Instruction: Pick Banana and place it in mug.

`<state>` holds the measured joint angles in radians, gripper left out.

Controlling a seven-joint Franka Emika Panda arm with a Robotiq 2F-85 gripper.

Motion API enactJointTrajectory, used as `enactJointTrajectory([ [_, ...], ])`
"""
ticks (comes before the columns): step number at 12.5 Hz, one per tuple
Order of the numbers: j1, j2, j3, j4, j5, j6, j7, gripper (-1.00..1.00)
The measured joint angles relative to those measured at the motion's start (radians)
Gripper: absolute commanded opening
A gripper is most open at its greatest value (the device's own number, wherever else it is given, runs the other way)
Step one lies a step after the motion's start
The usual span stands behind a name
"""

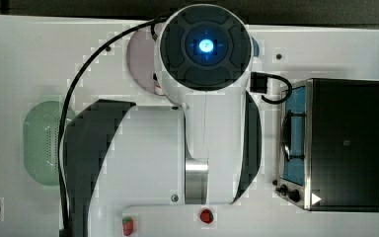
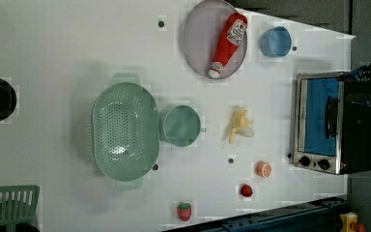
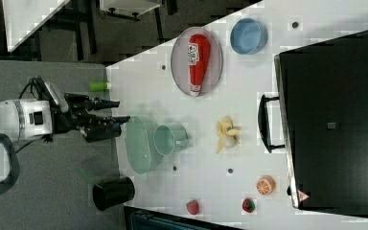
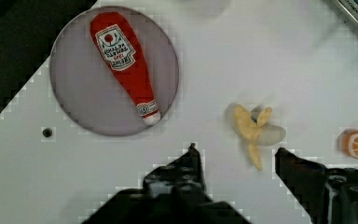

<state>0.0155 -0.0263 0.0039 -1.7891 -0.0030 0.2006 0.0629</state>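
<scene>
On bare white tabletop, lies pale-yellow half-peeled banana (image 2: 240, 125), skin splayed, at three o'clock of smooth round mint-green mug (image 2: 180, 125) in the left view; beyond, at nine o'clock, sits perforated oval colander (image 2: 124, 131). Gripper (image 4: 237, 151) parted wide, holding nothing.

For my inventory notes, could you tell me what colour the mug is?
The mug is mint green, clearest in the left view.

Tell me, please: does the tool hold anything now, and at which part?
Nothing is held. The tool is open and empty; the banana lies on the table.
</scene>
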Motion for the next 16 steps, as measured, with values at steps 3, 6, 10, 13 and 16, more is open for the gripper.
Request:
enactJointTrajectory([
  [3,-0.010,-0.240,-0.042,-0.215,-0.029,-0.156,0.012,0.99],
  [6,-0.027,-0.366,-0.066,-0.200,-0.033,-0.154,0.022,1.00],
  [10,-0.033,-0.342,-0.048,-0.277,-0.033,0.068,0.010,1.00],
  [13,-0.003,-0.220,-0.064,-0.420,-0.031,0.246,-0.115,1.00],
  [16,-0.014,-0.063,-0.044,-0.545,-0.023,0.379,-0.308,1.00],
])
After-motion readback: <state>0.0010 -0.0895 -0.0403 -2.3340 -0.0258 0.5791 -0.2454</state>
